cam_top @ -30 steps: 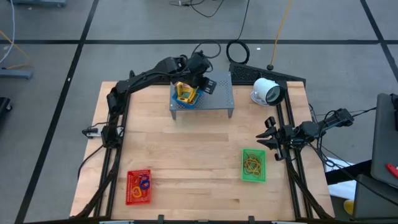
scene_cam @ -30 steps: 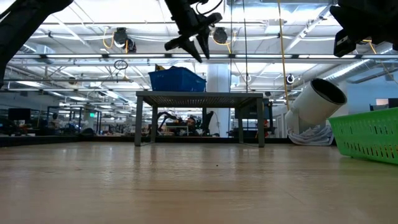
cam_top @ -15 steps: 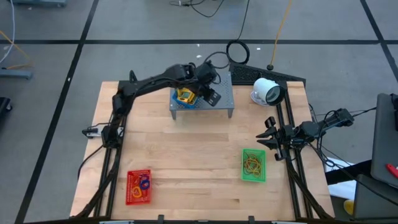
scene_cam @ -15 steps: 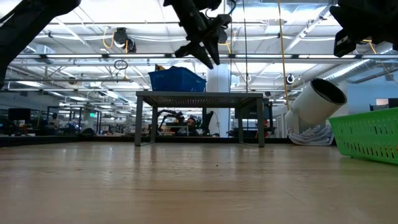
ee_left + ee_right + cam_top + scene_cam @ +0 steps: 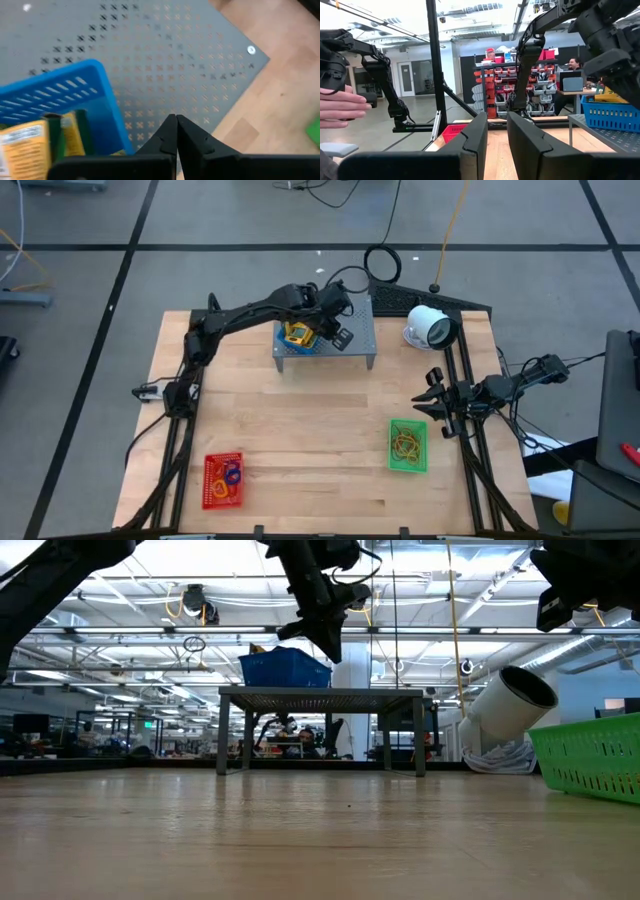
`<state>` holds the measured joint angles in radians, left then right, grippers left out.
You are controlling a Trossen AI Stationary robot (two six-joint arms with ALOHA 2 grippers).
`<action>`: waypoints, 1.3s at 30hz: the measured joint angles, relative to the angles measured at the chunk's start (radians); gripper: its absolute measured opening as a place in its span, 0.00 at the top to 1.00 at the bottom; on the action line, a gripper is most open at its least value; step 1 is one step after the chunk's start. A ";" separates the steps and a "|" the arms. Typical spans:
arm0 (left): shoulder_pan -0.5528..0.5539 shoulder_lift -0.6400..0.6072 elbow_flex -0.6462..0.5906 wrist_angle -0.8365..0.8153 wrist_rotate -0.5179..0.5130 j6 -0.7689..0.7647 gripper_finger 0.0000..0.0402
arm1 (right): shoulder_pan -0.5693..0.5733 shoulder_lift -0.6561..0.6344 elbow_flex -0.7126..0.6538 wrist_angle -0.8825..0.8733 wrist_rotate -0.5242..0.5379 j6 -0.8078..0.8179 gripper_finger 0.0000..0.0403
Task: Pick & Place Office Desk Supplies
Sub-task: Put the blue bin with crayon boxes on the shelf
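The left gripper (image 5: 343, 338), fingers pressed together and empty, hangs over the grey perforated metal stand (image 5: 356, 330) just beside the small blue rectangular plastic basket (image 5: 297, 334) of yellow crayon packs (image 5: 31, 145). The basket sits on the stand, nearer the left arm. The right gripper (image 5: 432, 400) waits with fingers slightly parted at the table's right edge.

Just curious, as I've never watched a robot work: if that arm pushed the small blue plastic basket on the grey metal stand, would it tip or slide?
The small blue plastic basket would probably slide: it sits low on the flat grey perforated metal stand. Its slotted walls suggest light plastic, though yellow crayon packs add some weight.
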<state>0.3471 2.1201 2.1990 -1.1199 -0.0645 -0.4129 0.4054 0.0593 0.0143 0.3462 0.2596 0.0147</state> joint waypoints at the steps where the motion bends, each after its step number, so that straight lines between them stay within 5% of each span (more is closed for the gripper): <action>1: 0.000 0.003 0.000 0.003 -0.013 0.000 0.98 | 0.000 0.000 0.000 0.000 0.000 0.000 0.84; 39: 0.062 0.028 0.002 -0.017 -0.108 -0.032 0.98 | 0.000 0.000 0.000 0.000 0.000 0.000 0.84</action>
<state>0.4093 2.1479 2.2005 -1.1373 -0.1730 -0.4447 0.4056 0.0594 0.0143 0.3462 0.2596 0.0147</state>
